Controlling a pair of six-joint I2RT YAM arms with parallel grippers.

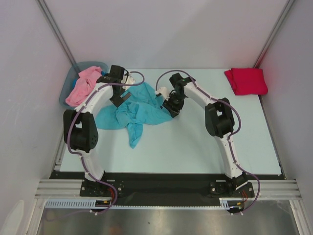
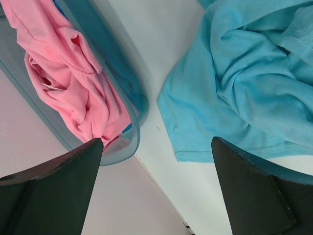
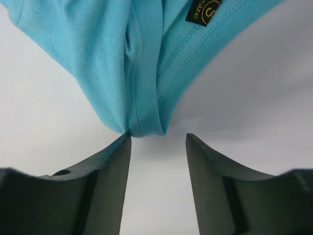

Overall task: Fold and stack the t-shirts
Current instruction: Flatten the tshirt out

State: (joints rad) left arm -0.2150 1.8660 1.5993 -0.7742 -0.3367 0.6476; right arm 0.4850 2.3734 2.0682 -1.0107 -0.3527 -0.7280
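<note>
A pink t-shirt [image 1: 80, 87] lies crumpled in the grey-blue bin [image 1: 94, 64]. The left end effector [image 2: 156, 147] hangs wide open beside it. A teal t-shirt [image 1: 139, 112] is bunched on the worktop [image 1: 195, 147]. The right end effector [image 3: 158, 139], parted and empty, is at the teal shirt's collar fold. A folded red t-shirt [image 1: 246, 81] sits far right.

Beyond the right gripper [image 3: 158, 135], the teal t-shirt [image 3: 98, 58] runs off the top edge, and its black size label [image 3: 203, 10] is cut mid-word. Ahead of the left gripper [image 2: 156, 141], the pink t-shirt [image 2: 73, 83] and the grey-blue bin [image 2: 122, 83] are cropped at the top and left.
</note>
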